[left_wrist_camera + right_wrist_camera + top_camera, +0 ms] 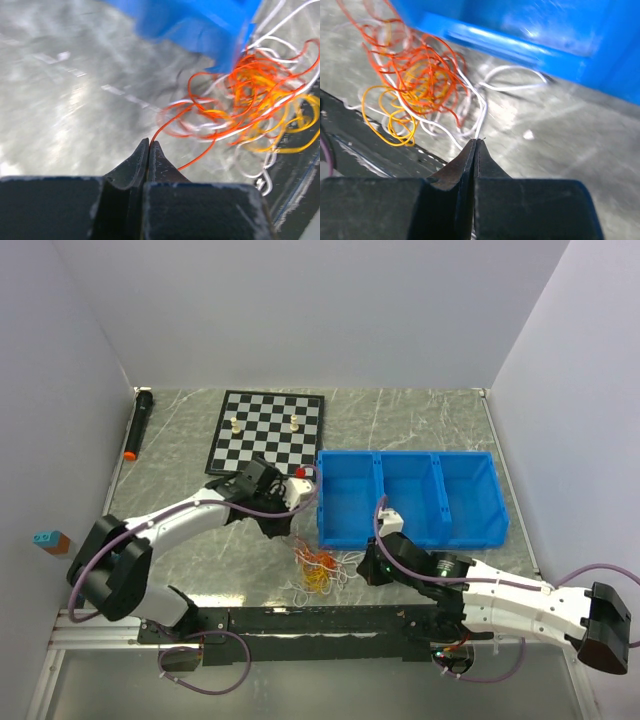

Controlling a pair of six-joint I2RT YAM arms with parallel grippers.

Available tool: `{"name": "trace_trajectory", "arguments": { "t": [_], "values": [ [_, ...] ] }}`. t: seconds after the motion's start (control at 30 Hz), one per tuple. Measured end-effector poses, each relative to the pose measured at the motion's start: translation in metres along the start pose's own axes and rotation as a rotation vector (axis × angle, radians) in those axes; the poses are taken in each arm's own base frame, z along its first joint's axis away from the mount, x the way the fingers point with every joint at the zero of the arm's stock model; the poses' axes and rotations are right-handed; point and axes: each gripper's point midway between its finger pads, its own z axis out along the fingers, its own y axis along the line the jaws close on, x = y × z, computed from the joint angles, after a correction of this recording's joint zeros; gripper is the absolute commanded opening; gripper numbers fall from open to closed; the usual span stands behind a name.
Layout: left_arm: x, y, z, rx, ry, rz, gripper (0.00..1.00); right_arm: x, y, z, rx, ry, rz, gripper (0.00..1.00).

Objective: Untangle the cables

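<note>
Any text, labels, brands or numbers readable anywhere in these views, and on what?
None readable in any view.
The black stick with an orange tip, chessboard, blue bin and cables show no print.
The small blue-and-orange block at the left wall is too small to tell.

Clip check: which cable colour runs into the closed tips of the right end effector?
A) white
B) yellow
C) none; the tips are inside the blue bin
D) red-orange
A: in the right wrist view a white cable leads straight down into the shut tips of the right end effector, with the rest of the tangle off to one side.
</note>
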Motion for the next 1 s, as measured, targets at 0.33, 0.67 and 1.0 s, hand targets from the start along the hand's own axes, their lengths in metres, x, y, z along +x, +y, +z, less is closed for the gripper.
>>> {"name": "trace_trajectory", "arguments": {
  "t": [0.33, 0.67, 1.0],
  "values": [
    [0.003, 0.060, -0.045, -0.221, -0.029, -0.046, 0.01, 0.009, -0.015, -0.016, 0.073, 0.029, -0.029, 0.00],
    [0.024, 0.130, -0.085, -0.490, -0.008, -0.152, 0.01, -0.073, 0.045, -0.096, -0.103, -0.194, -0.046, 0.00],
    [0.052, 0.126, -0.078, -0.476, 0.057, -0.170, 0.01, -0.103, 0.065, -0.108, -0.153, -0.302, -0.083, 0.64]
  ]
}}
